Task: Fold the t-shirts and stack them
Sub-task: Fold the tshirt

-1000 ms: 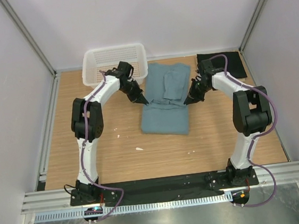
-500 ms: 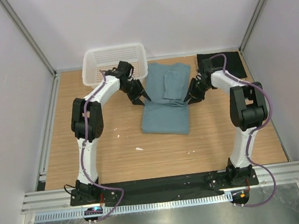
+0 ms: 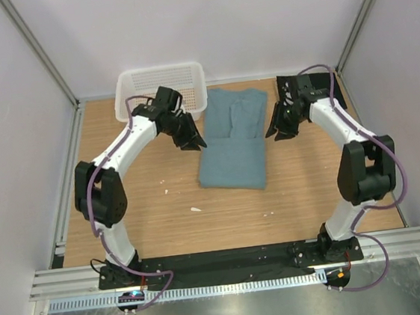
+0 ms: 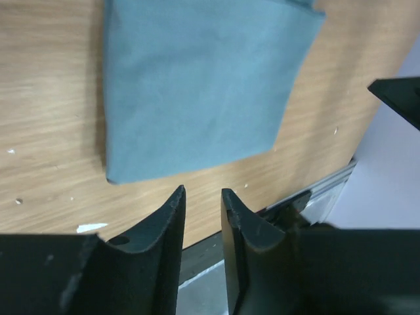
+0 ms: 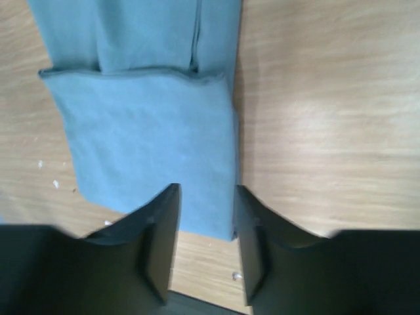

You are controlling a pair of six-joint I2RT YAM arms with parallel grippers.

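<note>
Teal t-shirt lies folded lengthwise, near to far, between left tool and right tool, both parted.

left end effector, right end effector, withdrawn from t-shirt

Wooden table — teal t-shirt, black t-shirt, white basket

**One overhead, two close**

The top camera looks steeply down from behind the arm bases over the whole light wooden table. Both wrist cameras face down from close above; all three share the folded dusty teal-blue cotton t-shirt.
</note>
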